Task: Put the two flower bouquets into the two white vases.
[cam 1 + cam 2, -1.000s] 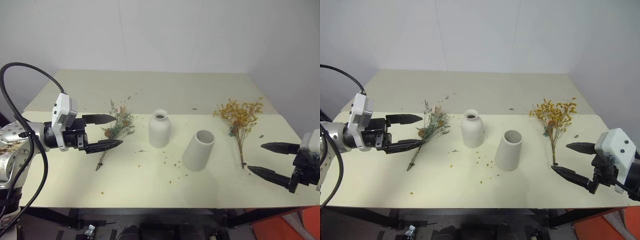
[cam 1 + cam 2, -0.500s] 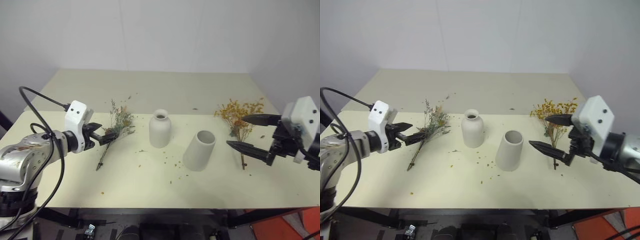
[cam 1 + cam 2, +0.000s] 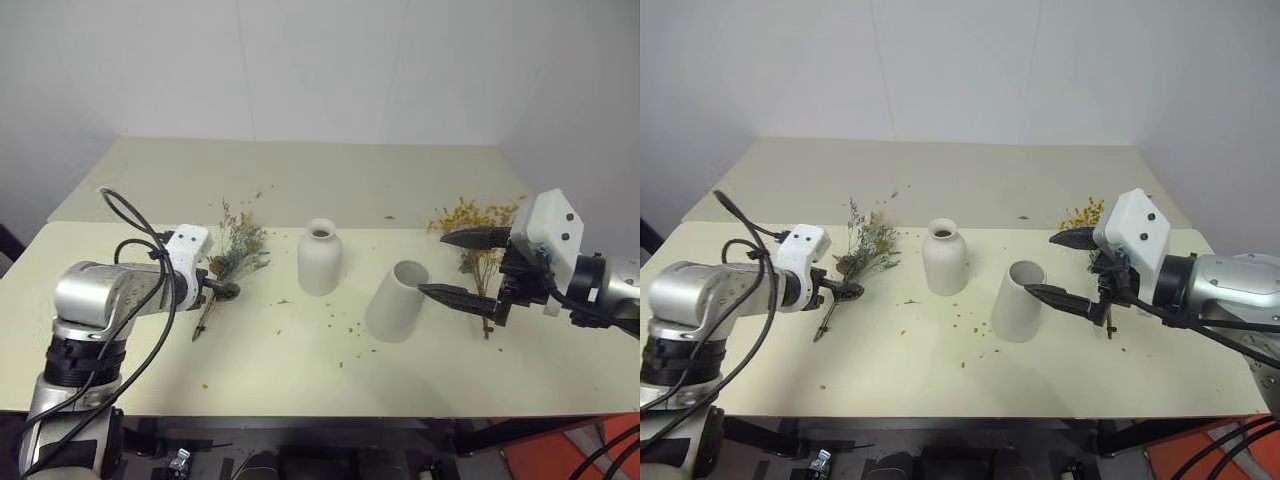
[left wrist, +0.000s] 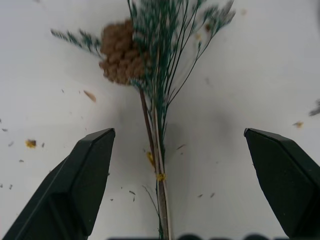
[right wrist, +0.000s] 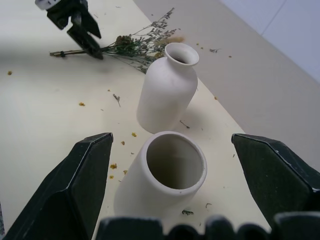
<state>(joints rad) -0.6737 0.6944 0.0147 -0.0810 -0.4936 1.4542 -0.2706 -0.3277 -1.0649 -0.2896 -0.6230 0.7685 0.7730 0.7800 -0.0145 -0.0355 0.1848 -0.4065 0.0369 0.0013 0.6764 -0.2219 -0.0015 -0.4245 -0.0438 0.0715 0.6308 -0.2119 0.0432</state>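
The small grey-green sprig bunch (image 3: 236,248) lies on the table's left side, its stem pointing toward me. My left gripper (image 3: 218,290) is tilted down over that stem. In the left wrist view the gripper (image 4: 178,135) is open, a finger on either side of the stem (image 4: 159,165). The bottle-shaped white vase (image 3: 319,260) stands at the centre, with the cylinder vase (image 3: 398,300) to its right. My right gripper (image 3: 433,264) hovers open beside the cylinder, whose mouth (image 5: 175,160) sits between its fingers in the right wrist view. The yellow-orange bunch (image 3: 478,222) lies behind that hand, partly hidden.
Small flower crumbs (image 3: 340,325) are scattered on the cream table (image 3: 300,370) in front of the vases. A second table section (image 3: 300,175) extends back to the white wall. The table's front edge is close to me.
My left gripper has swung down and forward over the sprig bunch's stem. My right gripper has moved left from the table's right edge to the cylinder vase.
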